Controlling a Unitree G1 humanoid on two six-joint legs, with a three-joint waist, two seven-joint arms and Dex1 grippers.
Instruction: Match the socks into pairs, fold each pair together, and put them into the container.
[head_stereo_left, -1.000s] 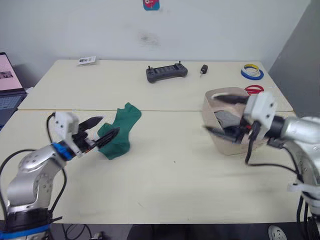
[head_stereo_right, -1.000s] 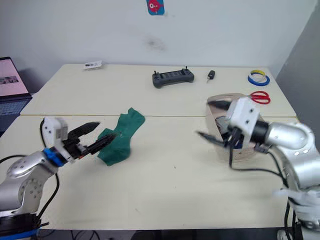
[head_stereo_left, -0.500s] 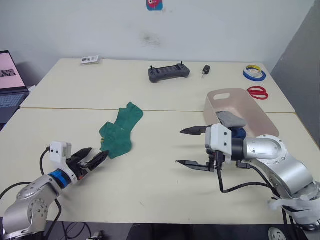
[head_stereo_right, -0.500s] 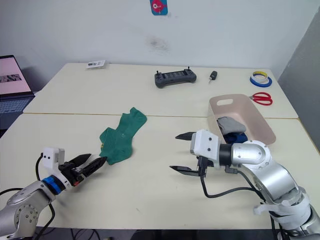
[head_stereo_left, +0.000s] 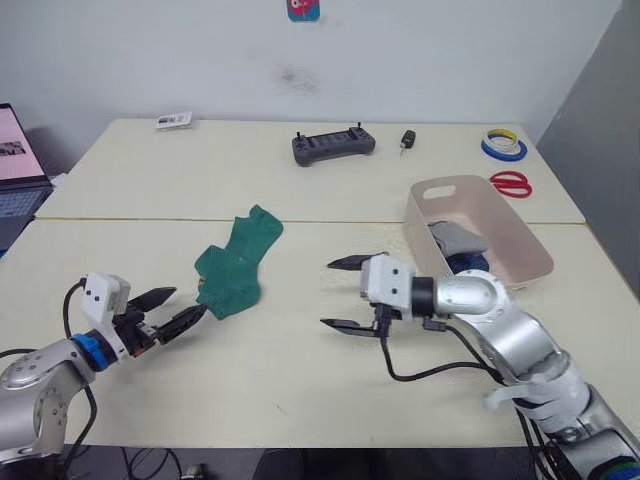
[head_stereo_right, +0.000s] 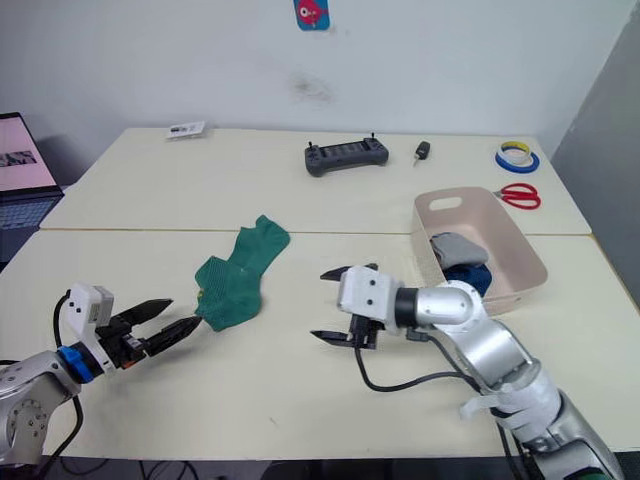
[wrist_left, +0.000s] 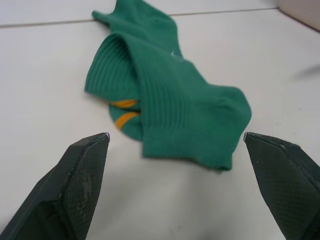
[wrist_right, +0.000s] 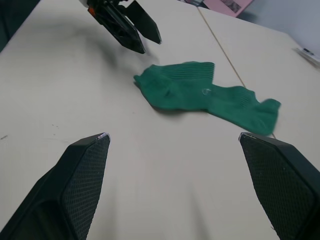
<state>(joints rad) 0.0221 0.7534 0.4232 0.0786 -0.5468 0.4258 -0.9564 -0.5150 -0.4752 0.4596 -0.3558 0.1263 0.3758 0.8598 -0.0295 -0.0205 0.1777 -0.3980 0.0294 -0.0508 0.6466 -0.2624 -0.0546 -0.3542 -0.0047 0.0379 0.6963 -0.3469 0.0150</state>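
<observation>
Here the green socks (head_stereo_left: 236, 264) lie bunched together left of centre on the surface (head_stereo_left: 300, 370), untouched. The left gripper (head_stereo_left: 168, 312) at lower left and the right gripper (head_stereo_left: 340, 294) at centre both have jaws spread and empty, while the container (head_stereo_left: 520, 240) at right holds grey and dark blue socks

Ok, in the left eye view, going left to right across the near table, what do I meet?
Left hand, open → pile of green ankle socks → right hand, open → pale pink-beige plastic tub with grey and dark blue socks inside.
</observation>
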